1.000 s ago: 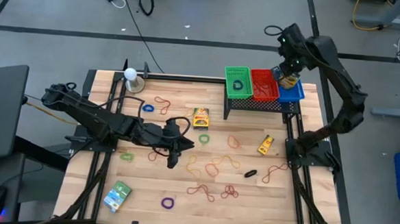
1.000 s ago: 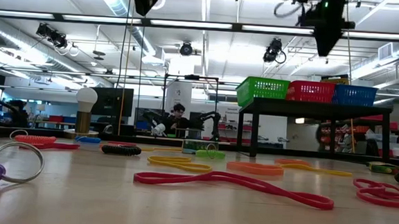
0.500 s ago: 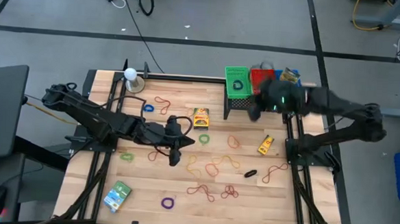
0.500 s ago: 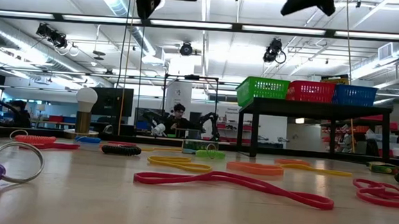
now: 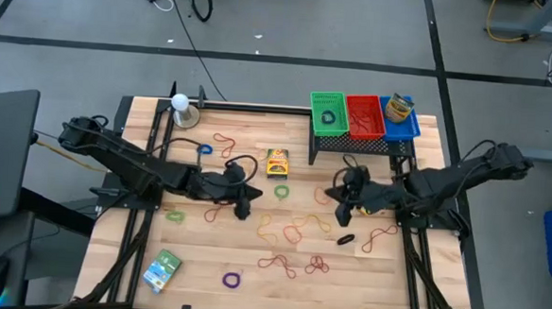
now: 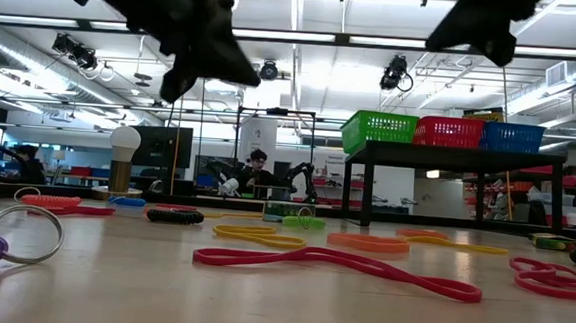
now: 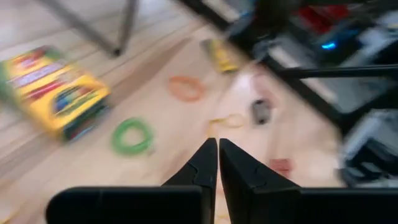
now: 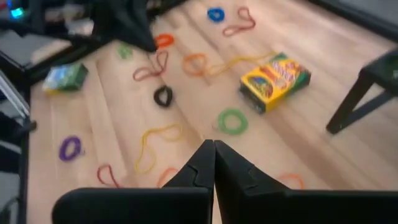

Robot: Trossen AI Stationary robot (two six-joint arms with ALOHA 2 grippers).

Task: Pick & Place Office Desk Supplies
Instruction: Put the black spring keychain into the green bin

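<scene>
My left gripper (image 5: 244,208) is shut and empty above the middle of the table, near a green ring (image 5: 281,190) and the yellow crayon box (image 5: 276,162), which also shows in the left wrist view (image 7: 53,87). My right gripper (image 5: 342,213) is shut and empty above the table's right middle, beside a yellow packet (image 5: 365,199). A small yellow bottle (image 5: 399,108) lies in the blue basket (image 5: 405,129). Rubber bands and rings lie flat all over the table, among them a black ring (image 5: 345,240) and a purple ring (image 5: 232,280). A green-blue packet (image 5: 162,270) lies near the front left.
Green (image 5: 327,125), red (image 5: 362,131) and blue baskets stand in a row on a black stand at the far right. A white ball on a round metal base (image 5: 179,102) stands at the far left. Cables lie on the floor beyond the table.
My right gripper has left the blue basket, where the yellow bottle now lies, and has swung down toward the table's near left, ending over the right middle of the table. My left gripper has shifted a little toward the far edge.
</scene>
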